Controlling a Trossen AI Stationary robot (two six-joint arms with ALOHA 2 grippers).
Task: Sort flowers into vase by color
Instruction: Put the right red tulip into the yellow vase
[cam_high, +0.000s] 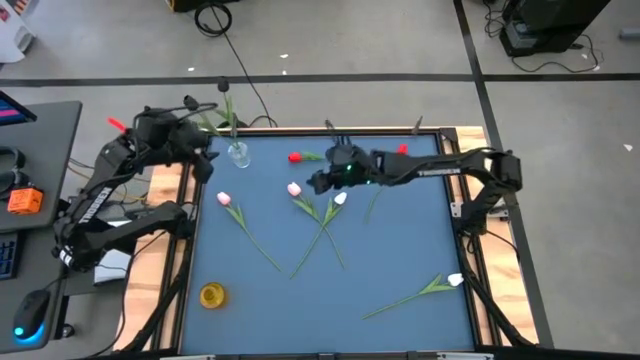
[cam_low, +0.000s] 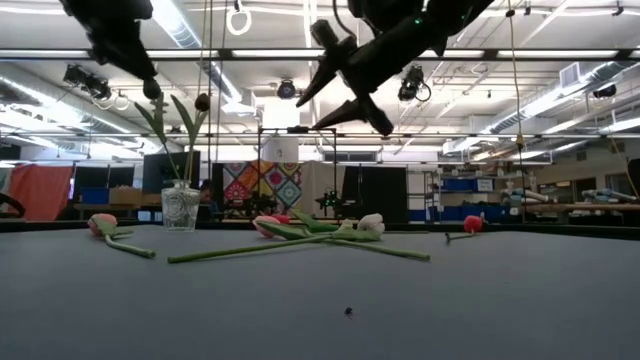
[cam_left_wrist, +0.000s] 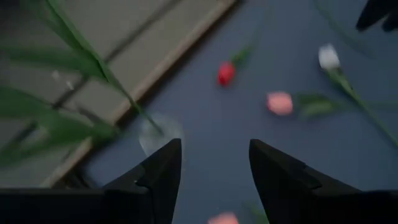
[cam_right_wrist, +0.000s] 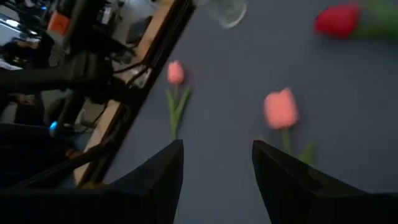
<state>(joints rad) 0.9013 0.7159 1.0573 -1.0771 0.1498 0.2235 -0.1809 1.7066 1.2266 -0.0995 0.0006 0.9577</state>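
Grey concrete floor (cam_high: 400, 60) with cables; desk (cam_high: 40, 130) at left; ceiling strip lights (cam_low: 180, 20); quilt (cam_low: 262, 183) behind.

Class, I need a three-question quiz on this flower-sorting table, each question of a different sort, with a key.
1. True or false: the clear glass vase near the table's far left corner already holds a flower.
2. Which gripper hangs over the middle flowers? A) left gripper B) right gripper
3. Fill in: the small round yellow vase near the front left holds ___ flowers.

Key
1. True; a dark-headed tulip with green leaves stands in it.
2. B; its fingers are open above the pink tulip.
3. No.
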